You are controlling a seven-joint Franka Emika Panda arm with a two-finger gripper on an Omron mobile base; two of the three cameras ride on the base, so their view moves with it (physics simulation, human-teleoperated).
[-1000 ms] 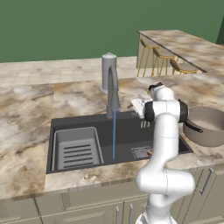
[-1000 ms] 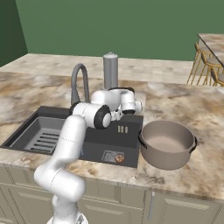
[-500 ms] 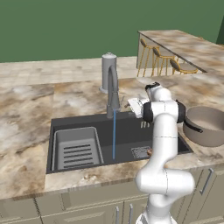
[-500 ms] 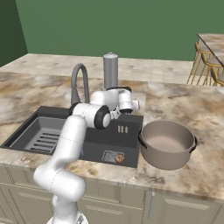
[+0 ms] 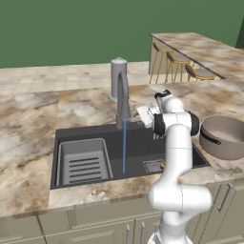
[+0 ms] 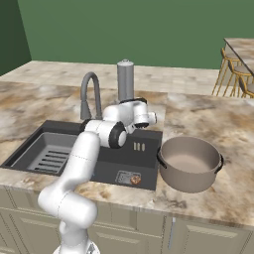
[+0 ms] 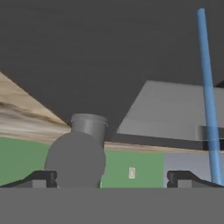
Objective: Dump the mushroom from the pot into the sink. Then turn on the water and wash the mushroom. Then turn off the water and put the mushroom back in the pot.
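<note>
- Along the left of the sink (image 5: 76, 134), the grey ribbed tray (image 5: 83, 159) lies inside the dark basin — a raised rim around slotted ridges.
- Next over, a thin blue stream of water (image 5: 124, 145) drops straight from the spout of the arched faucet (image 5: 122, 97) to the basin floor, near the tray's right edge.
- Behind the faucet an upright grey cylinder (image 5: 118, 78) with a domed top stands on the marble counter (image 5: 33, 119).
- Just right of the faucet, the gripper (image 5: 144, 114) hangs over the basin's back part, pointing toward the faucet; its fingers (image 7: 41, 177) stand wide apart and nothing sits between them.
- Below the arm, the square drain grate (image 6: 128, 177) shows on the basin floor, and a small brown-orange lump, the mushroom (image 5: 162, 166), lies at its right edge.
- Farthest right, the pot (image 6: 190, 162) sits upright on the counter just beside the sink — I can't see anything inside it.
</note>
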